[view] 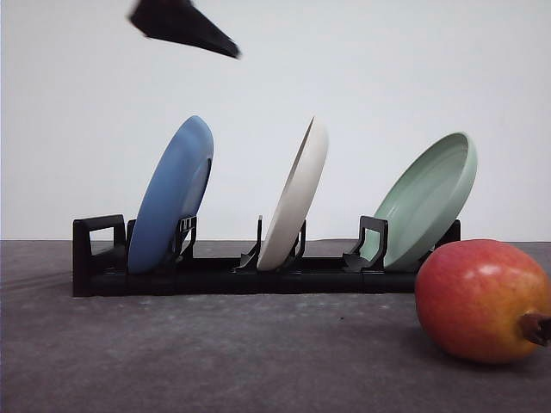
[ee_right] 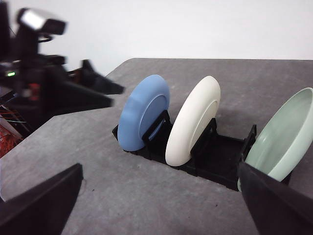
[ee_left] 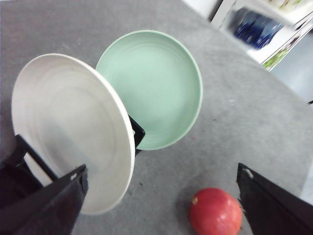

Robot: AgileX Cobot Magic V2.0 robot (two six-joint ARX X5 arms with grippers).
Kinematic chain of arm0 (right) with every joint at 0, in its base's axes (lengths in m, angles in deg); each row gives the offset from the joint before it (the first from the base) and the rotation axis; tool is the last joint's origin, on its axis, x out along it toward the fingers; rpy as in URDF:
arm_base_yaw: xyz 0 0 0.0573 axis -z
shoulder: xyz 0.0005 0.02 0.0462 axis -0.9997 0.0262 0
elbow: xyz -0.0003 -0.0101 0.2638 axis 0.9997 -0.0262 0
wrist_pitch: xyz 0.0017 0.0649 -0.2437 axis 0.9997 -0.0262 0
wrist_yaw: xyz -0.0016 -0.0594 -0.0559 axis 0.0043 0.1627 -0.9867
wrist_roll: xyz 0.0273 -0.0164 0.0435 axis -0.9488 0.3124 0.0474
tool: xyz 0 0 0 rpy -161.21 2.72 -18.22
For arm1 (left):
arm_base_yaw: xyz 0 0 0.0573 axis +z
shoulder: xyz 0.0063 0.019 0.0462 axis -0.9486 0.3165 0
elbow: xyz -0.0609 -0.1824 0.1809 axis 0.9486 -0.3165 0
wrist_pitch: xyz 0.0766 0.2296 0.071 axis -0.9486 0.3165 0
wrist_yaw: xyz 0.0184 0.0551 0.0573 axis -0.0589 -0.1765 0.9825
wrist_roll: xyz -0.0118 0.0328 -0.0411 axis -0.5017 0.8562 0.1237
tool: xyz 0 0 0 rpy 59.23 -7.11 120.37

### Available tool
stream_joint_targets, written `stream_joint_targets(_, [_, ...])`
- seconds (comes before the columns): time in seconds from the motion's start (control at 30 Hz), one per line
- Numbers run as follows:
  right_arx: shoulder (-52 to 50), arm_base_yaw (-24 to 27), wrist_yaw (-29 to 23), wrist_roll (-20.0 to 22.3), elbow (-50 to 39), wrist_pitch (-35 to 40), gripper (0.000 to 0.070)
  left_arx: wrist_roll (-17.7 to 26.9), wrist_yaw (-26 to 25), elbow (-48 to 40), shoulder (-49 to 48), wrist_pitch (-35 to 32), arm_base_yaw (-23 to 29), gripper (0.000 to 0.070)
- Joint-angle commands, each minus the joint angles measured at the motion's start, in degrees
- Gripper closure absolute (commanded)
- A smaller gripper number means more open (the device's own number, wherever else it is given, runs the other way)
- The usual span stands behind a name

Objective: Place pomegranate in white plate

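Three plates stand in a black rack (view: 215,277); the white plate (view: 297,196) sits upright below and to the right of the left gripper (ee_left: 161,205), jaws spread, empty, with the pomegranate (ee_left: 215,211) on the worktop, far from its fingertips.

A black rack (view: 215,275) stands on the grey worktop (view: 215,353). A blue plate (view: 172,194) leans in its left slot, a pale green plate (view: 430,198) in its right slot.
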Motion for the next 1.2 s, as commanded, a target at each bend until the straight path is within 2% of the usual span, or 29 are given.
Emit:
stream_joint_targets(0.0, [0.2,0.0,0.1,-0.6,0.9,0.5,0.0051,-0.2,1.3,4.7,4.4,0.8,-1.4,0.0103])
stream_joint_targets(0.1, [0.2,0.0,0.0,-0.6,0.9,0.5,0.0051,-0.1,3.5,10.1,10.5,2.2,-3.3,0.0104])
stream_joint_targets(0.2, [0.2,0.0,0.0,-0.6,0.9,0.5,0.0051,-0.1,7.7,13.7,15.4,2.8,-4.7,0.0104])
stream_joint_targets(0.4, [0.2,0.0,0.1,-0.7,0.9,0.5,0.0051,-0.1,12.2,15.3,21.7,2.3,-6.1,0.0104])
stream_joint_targets(0.67, [0.2,0.0,0.0,-0.7,0.9,0.5,0.0051,0.0,13.1,15.3,26.1,2.6,-6.2,0.0117])
stream_joint_targets(0.7, [0.2,0.0,0.0,-0.7,0.9,0.5,0.0051,0.0,13.1,15.3,26.2,2.7,-6.2,0.0145])
stream_joint_targets(0.73, [0.2,0.0,0.0,-0.7,0.9,0.5,0.0051,0.0,13.1,15.3,26.2,2.9,-6.2,0.0201])
stream_joint_targets(0.87, [0.2,0.0,0.0,-0.7,0.9,0.5,0.0051,0.2,13.0,15.4,26.2,2.7,-6.6,0.05])
stream_joint_targets(1.0, [0.2,0.0,0.0,-0.7,0.9,0.5,0.0051,0.2,13.0,15.8,26.2,3.5,-6.7,0.068])
stream_joint_targets(1.03, [0.2,0.0,0.0,-0.7,0.9,0.5,0.0051,0.2,13.0,16.0,26.2,3.8,-6.7,0.07])
stream_joint_targets(1.17, [0.2,0.0,0.0,-0.6,0.9,0.5,0.0051,-0.2,13.0,16.5,26.2,3.8,-7.0,0.07])
